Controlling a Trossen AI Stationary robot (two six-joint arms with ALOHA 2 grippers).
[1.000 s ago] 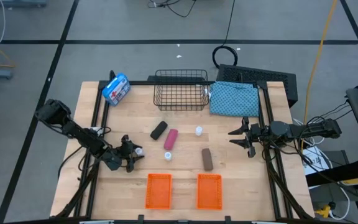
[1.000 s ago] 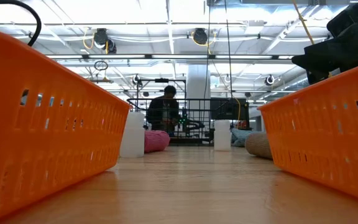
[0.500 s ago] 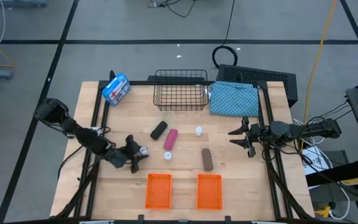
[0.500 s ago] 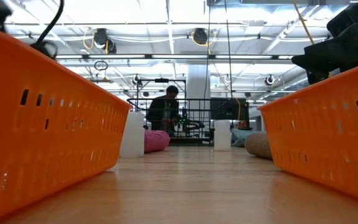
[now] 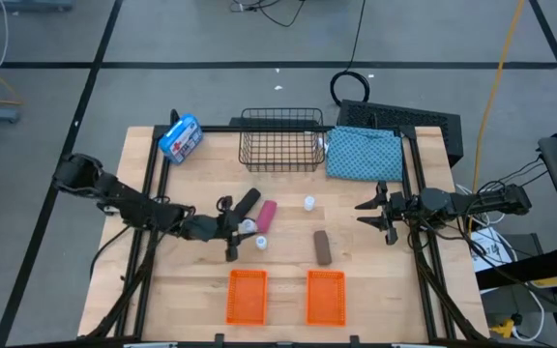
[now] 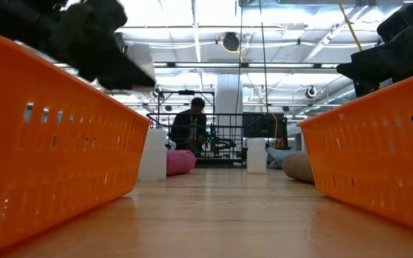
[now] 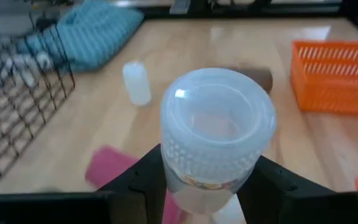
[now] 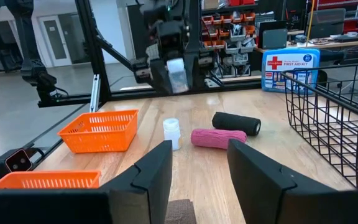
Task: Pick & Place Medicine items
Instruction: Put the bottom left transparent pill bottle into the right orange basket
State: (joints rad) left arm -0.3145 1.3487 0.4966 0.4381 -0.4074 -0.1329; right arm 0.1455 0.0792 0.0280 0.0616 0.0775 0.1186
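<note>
My left gripper (image 5: 241,229) is shut on a small white bottle (image 7: 218,124) and hovers near the table's middle, just left of the pink piece (image 5: 266,216) and the black piece (image 5: 248,201). A second white bottle (image 5: 261,242) stands in front of the pink piece, and a third (image 5: 309,203) stands farther right. The brown piece (image 5: 323,246) lies on its side right of centre. My right gripper (image 5: 380,215) waits open near the table's right edge, touching nothing. My left gripper pinches the white bottle between its two fingers (image 7: 145,180), on the bottle's body (image 7: 185,186) just below the ribbed cap. The fingers come level from the table's left. The bottle (image 8: 178,71) is lifted clear of the table, its cap turned toward the wrist camera.
Two orange baskets (image 5: 247,295) (image 5: 325,295) sit by the near edge. A black wire basket (image 5: 280,138), a blue patterned cloth (image 5: 364,153) and a blue-and-white first aid package (image 5: 181,137) line the far edge. A person (image 6: 190,127) shows in the room beyond.
My left gripper has moved toward the table's right and slightly toward the far edge, carrying the white bottle with it, and now shows at the top left of the low view. The right arm has kept still.
</note>
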